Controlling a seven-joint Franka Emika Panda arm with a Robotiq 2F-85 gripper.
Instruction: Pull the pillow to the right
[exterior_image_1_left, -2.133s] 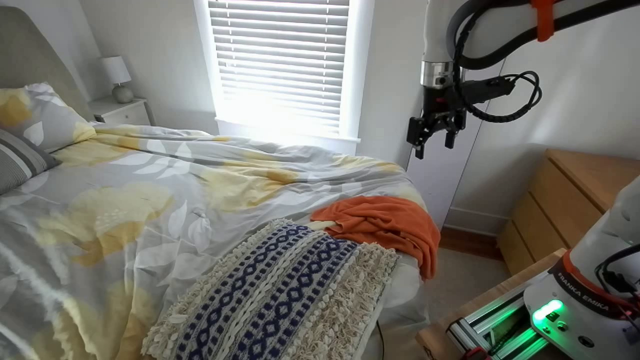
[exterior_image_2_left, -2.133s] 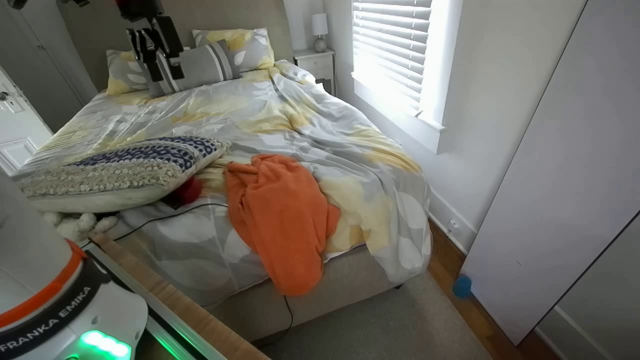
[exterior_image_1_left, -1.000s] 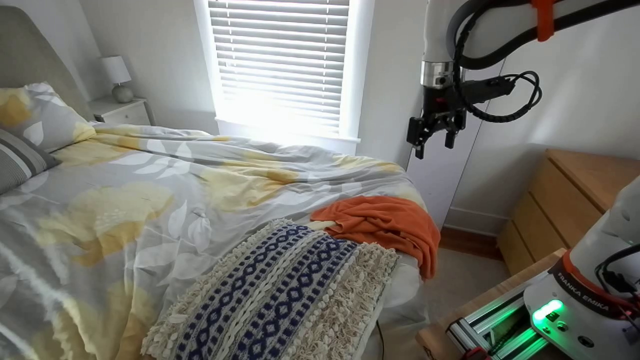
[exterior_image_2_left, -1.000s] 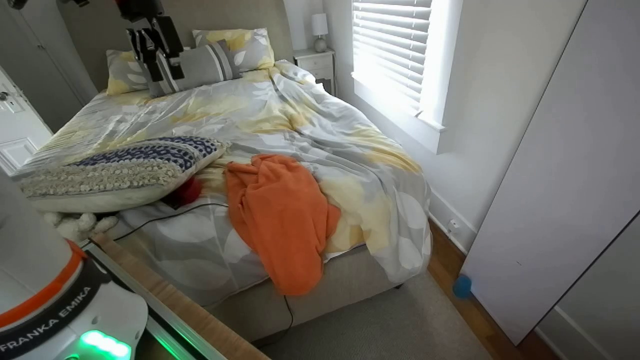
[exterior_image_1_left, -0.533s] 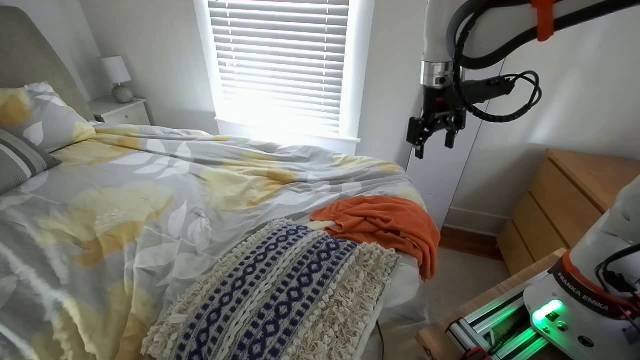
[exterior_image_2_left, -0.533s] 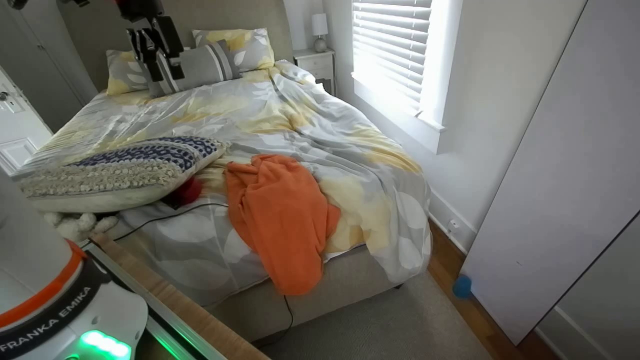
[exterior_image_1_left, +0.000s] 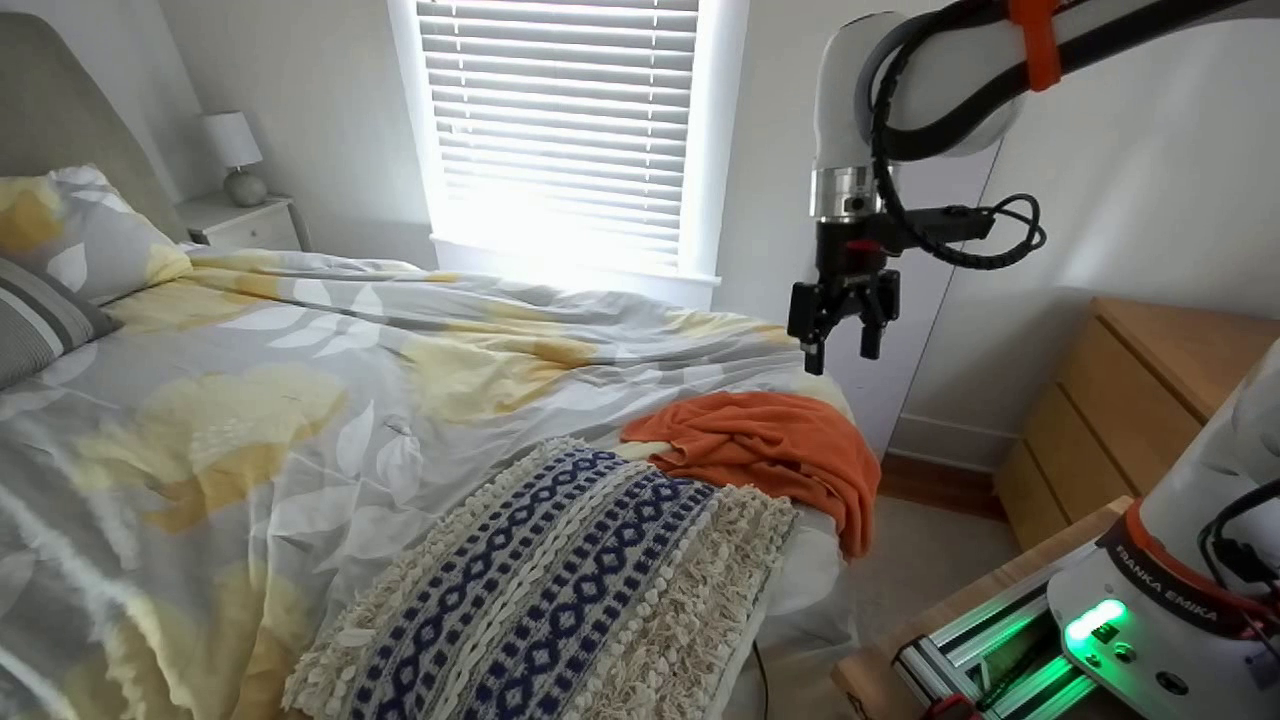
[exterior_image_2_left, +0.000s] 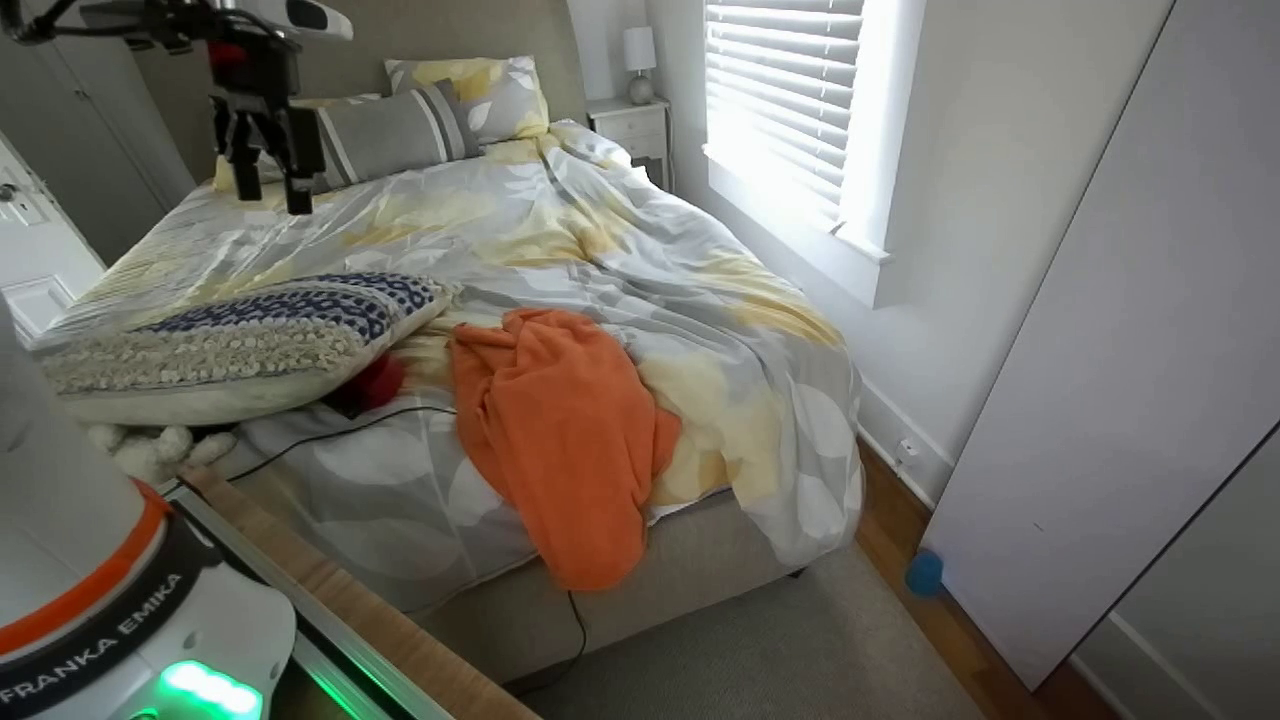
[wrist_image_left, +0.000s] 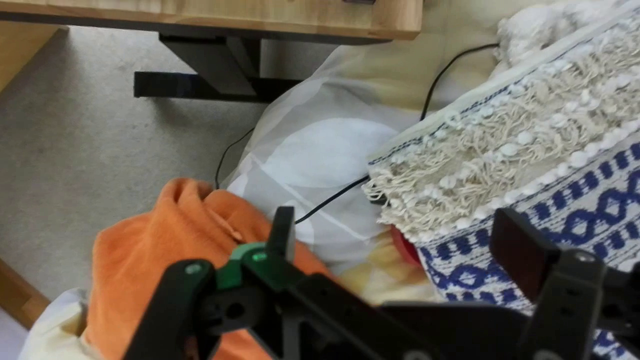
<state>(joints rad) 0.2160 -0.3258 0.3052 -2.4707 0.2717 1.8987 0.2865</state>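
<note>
Both exterior views show the gripper (exterior_image_1_left: 842, 350) hanging in the air with its jaws spread, higher than the pillow (exterior_image_1_left: 560, 590) and well apart from it. In the wrist view its fingers (wrist_image_left: 283, 232) likewise stand wide apart.

The pillow lies near the foot of the bed (exterior_image_1_left: 450, 370), patterned face up. In an exterior view its corner seems to meet the cloth (exterior_image_1_left: 770, 440); the wrist view shows a strip of bedding (wrist_image_left: 350, 235) between the two. Only the wrist view takes in the dark leg (wrist_image_left: 210, 87) of the table (wrist_image_left: 225, 11). A red thing (wrist_image_left: 404, 245), partly under the pillow's corner, and a white fluffy thing (wrist_image_left: 530, 35) at its edge show in the wrist view and in an exterior view; both are too covered to name. A door (exterior_image_2_left: 40, 240) and a blue thing (exterior_image_2_left: 924, 574) on the floor (exterior_image_2_left: 895, 525) show only in an exterior view.

The dresser (exterior_image_1_left: 1140, 400), plain in an exterior view, has its drawers (exterior_image_1_left: 1090, 450) closed, their contents hidden. The nightstand (exterior_image_2_left: 632, 127) bears a lamp (exterior_image_2_left: 641, 50) in both exterior views; something dark (exterior_image_2_left: 655, 172) low in it is too small to tell.
</note>
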